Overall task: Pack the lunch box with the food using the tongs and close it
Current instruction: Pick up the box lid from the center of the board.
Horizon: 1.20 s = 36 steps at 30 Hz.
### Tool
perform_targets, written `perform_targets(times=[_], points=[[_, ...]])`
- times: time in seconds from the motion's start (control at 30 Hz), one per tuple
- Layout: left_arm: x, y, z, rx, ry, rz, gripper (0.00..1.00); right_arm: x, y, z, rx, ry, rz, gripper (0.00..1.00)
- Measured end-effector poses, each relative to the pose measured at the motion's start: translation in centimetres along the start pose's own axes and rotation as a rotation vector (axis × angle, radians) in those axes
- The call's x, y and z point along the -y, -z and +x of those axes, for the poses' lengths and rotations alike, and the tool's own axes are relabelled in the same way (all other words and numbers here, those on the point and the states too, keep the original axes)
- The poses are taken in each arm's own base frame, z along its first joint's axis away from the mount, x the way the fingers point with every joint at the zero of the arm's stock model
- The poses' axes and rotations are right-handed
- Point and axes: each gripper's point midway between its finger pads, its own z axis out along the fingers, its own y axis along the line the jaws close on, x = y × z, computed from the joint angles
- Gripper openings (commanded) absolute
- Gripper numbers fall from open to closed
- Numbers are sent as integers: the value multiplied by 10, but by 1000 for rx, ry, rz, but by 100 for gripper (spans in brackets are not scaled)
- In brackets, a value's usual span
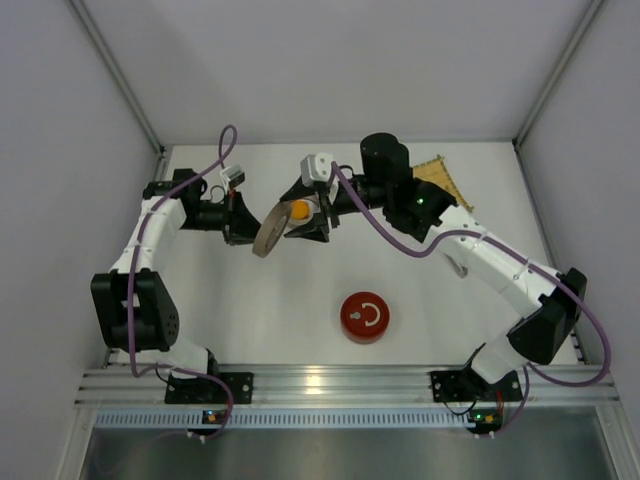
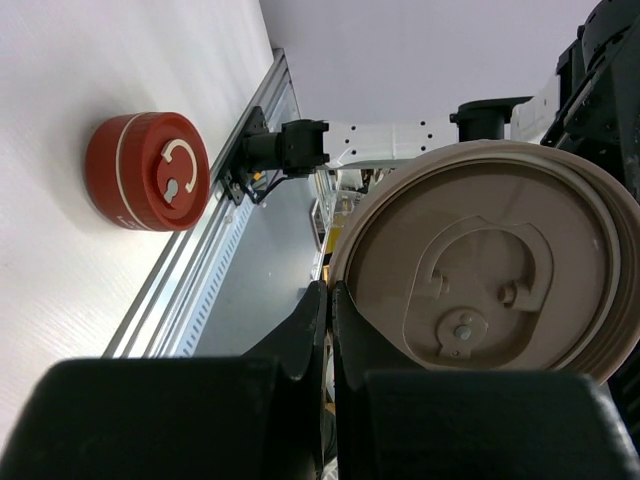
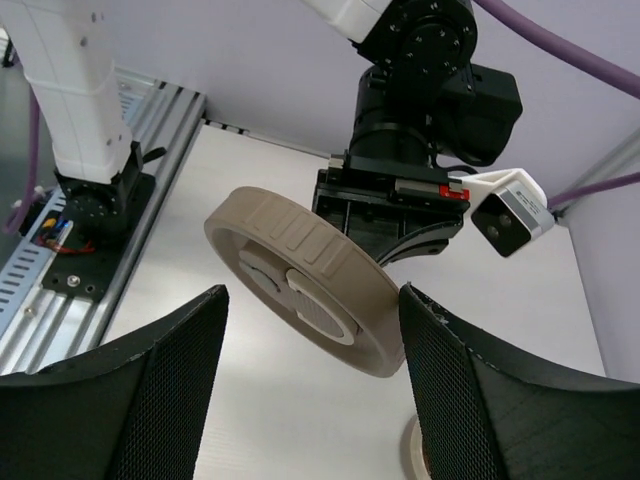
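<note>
Lid held mid-air between the arms.
Left gripper (image 2: 328, 305) clamped on lid (image 2: 480, 260) rim, above table (image 1: 300, 300). Right gripper (image 3: 310, 300) fingers apart, tilted lid between them, contact unclear.

White links (image 1: 145, 232), black joints (image 1: 135, 310), purple cables (image 3: 560, 45), mesh-textured black fingers (image 3: 150, 400) on right gripper (image 3: 312, 300).

Matt beige plastic lid (image 3: 305, 292) (ribbed rim); smooth red tub (image 2: 148, 171).
</note>
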Motion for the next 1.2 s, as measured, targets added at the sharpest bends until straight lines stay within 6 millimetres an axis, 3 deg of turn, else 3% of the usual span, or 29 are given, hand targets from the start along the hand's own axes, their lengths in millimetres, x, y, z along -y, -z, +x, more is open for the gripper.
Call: perform_targets(times=[0.43,0.63,0.9,1.2], points=[[2,0,1,1,7,-11,0,5,17,42,-99,-53,76,66],[8,1,0,3,28,12,0,-8,21,65,-153,-120,55,66],[9,1,-1,4,43,17,0,-9,21,61,-139,-169,66,68],[11,1,-2,6,70,18,0,3,12,43,-58,-251,110,69]])
